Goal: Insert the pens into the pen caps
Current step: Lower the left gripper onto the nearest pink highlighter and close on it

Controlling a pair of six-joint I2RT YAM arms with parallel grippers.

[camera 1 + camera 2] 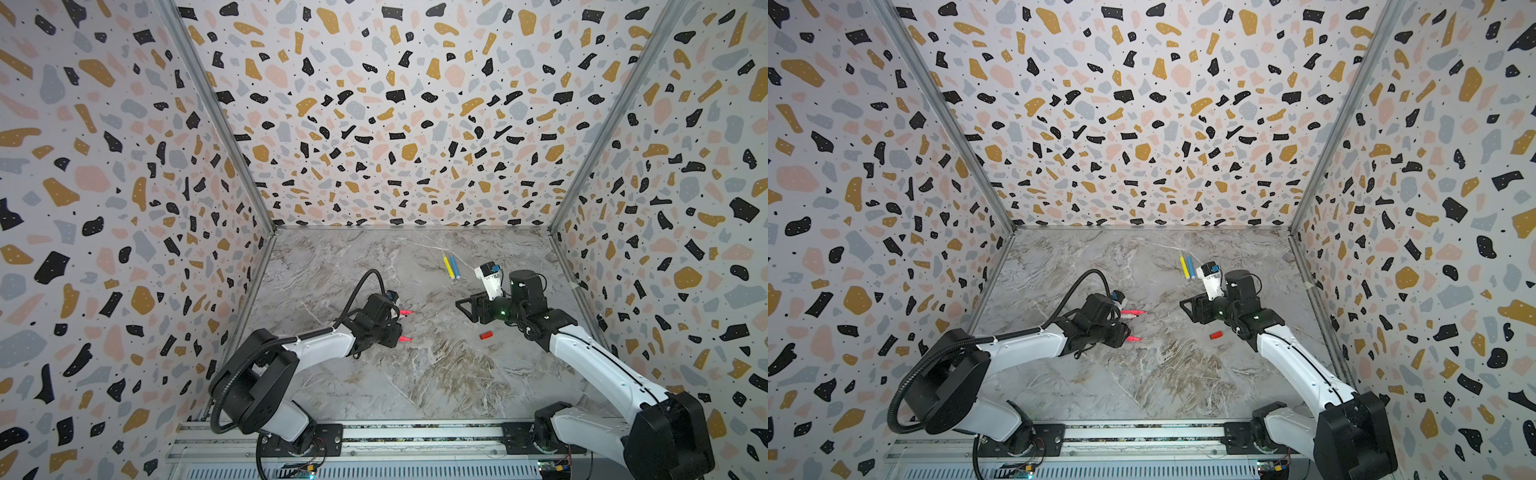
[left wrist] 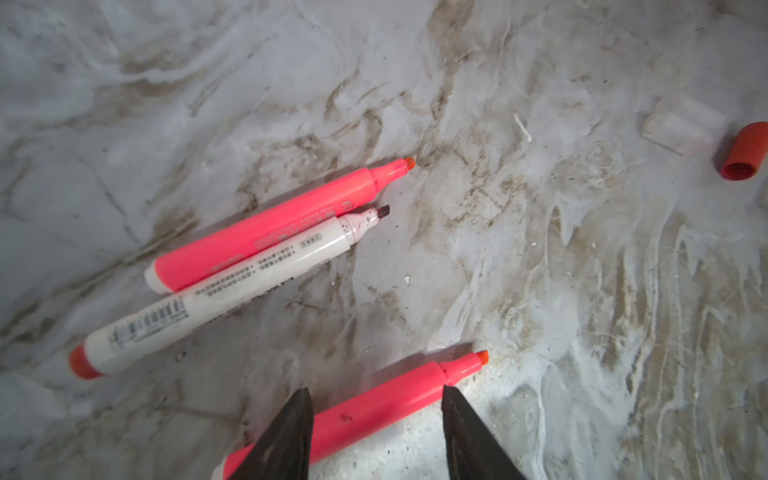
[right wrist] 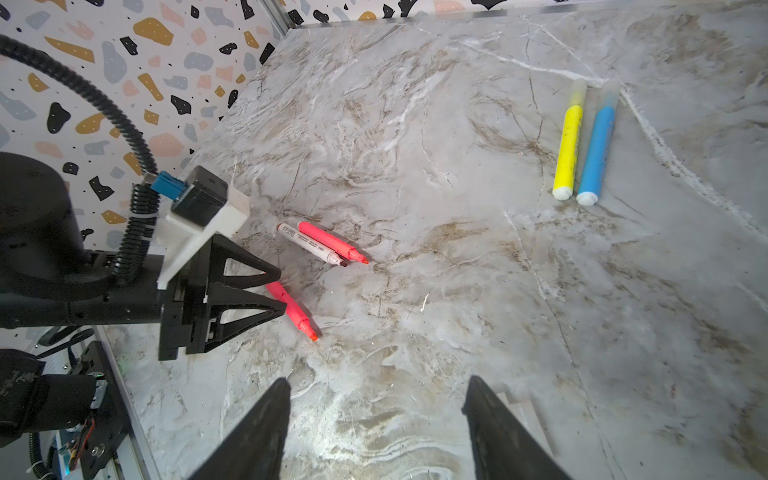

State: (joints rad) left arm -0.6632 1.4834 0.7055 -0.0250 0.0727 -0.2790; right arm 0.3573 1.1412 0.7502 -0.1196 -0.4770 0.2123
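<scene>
A neon pink pen (image 2: 374, 409) lies uncapped on the marble table (image 1: 415, 374). My left gripper (image 2: 376, 390) is open and hovers above it, the pen lying across under both fingers. Just beyond lie a second pink pen (image 2: 270, 224) and a white pen (image 2: 216, 291) with a red end, side by side and touching. Both pink pens' tips (image 1: 405, 311) show past the left gripper (image 1: 398, 332) in both top views. The red pen cap (image 1: 486, 335) lies on its side near the right arm. My right gripper (image 3: 378, 379) is open, holds nothing, and hovers above bare table.
A yellow pen (image 3: 567, 145) and a blue pen (image 3: 596, 153) lie parallel at the back right, each with a clear cap on its far end. A faint translucent piece (image 2: 681, 126) rests beside the red cap (image 2: 744, 151). Patterned walls enclose three sides.
</scene>
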